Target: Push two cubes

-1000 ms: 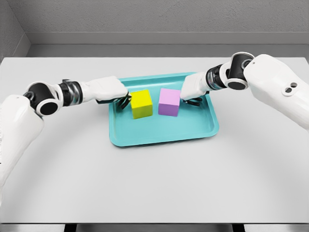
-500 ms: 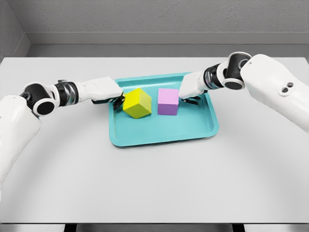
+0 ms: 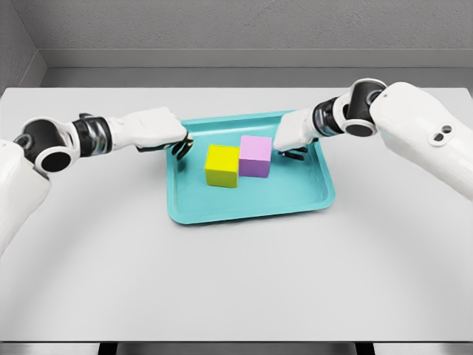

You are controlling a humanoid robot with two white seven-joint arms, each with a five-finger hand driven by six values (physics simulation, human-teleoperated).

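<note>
Head view: 2 cubes side by side in the teal tray (image 3: 222,211) on the grey surface (image 3: 236,281). Yellow cube (image 3: 222,166) touches pink cube (image 3: 256,156) along 1 face.

Left hand (image 3: 164,133) sits at the tray's left rim, fingers curled, holding nothing, apart from yellow cube, which lies to its right.

Right hand (image 3: 295,134), curled and empty, is just beside pink cube's right face; contact unclear. It is nearer its cube.

arms: white shells | joints: black, silver rings | hands: white, dark fingertips
</note>
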